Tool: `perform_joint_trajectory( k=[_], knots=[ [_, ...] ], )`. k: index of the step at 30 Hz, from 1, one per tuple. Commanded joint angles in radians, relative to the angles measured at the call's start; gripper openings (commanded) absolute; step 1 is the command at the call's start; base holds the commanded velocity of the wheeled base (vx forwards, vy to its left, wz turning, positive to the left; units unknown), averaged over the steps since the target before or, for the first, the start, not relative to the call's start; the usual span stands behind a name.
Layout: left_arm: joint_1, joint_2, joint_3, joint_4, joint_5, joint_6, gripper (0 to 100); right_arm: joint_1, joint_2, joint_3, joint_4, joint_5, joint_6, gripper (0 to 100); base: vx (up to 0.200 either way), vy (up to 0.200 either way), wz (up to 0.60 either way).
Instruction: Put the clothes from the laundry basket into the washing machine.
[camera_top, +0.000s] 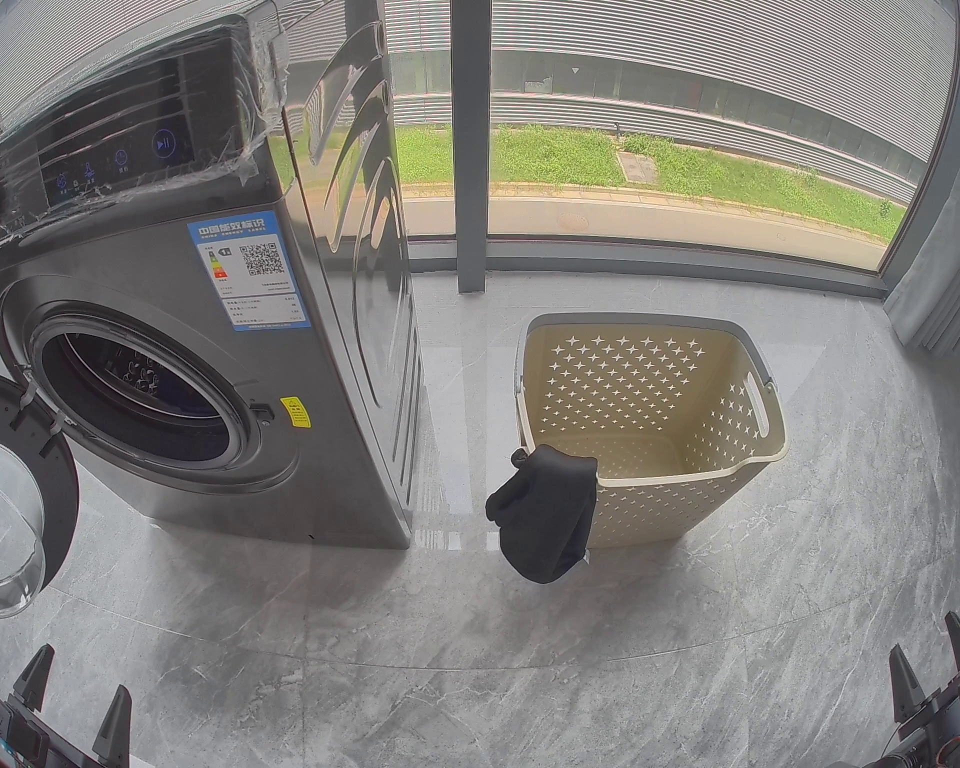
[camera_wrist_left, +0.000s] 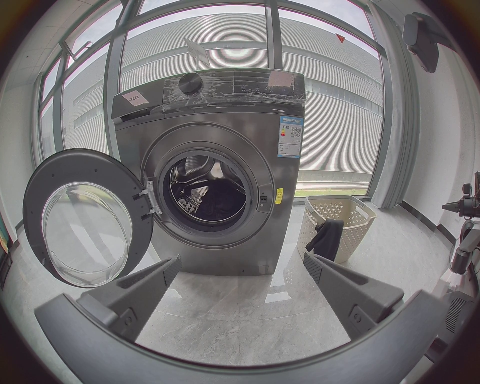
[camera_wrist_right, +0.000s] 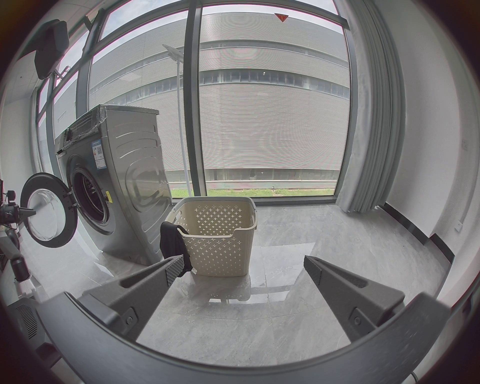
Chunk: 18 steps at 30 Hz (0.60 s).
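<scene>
- At far left, low near the floor: left gripper (camera_top: 70, 715), fingers spread wide, holding nothing.
- Just beyond, washing machine (camera_top: 200, 330) with round door (camera_top: 30, 500) swung open to the left; dark cloth (camera_wrist_left: 220, 200) lying in the drum (camera_wrist_left: 187, 172).
- Toward the middle, black garment (camera_top: 545, 510) draped over the near-left corner of the laundry basket (camera_top: 650, 325), most of it dangling outside; no other clothes visible in it.
- At far right, right gripper (camera_top: 930, 660), fingers likewise apart and empty, well apart from the basket.
- Likely trouble: pinching only a loose fold and dragging the light basket along, or letting the cloth slip to the floor; catching a trailing end on the door or the drum's lip on the way in.
- Underneath, glossy grey stone floor (camera_top: 500, 640), probably slick enough for the basket to skate; behind, tall window (camera_top: 650, 150), with a curtain (camera_top: 930, 290) at the right.
</scene>
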Motion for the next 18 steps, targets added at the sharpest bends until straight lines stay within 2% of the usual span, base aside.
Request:
perform_joint_trajectory(
  k=[1, 17, 18],
  knots=[
    [0.0, -0.013, 0.016, 0.001, 0.0, 0.0, 100, 0.0, -0.007, 0.018, -0.001, 0.0, 0.0, 100, 0.0, 0.0, 0.0],
    [0.0, -0.013, 0.016, 0.001, -0.001, -0.002, 100, 0.0, -0.007, 0.016, -0.001, 0.0, 0.0, 100, 0.0, 0.0, 0.0],
    [0.0, -0.013, 0.016, -0.001, -0.001, 0.0, 100, 0.0, -0.007, 0.016, 0.0, 0.0, 0.002, 100, 0.2, 0.0, 0.0]
  ],
)
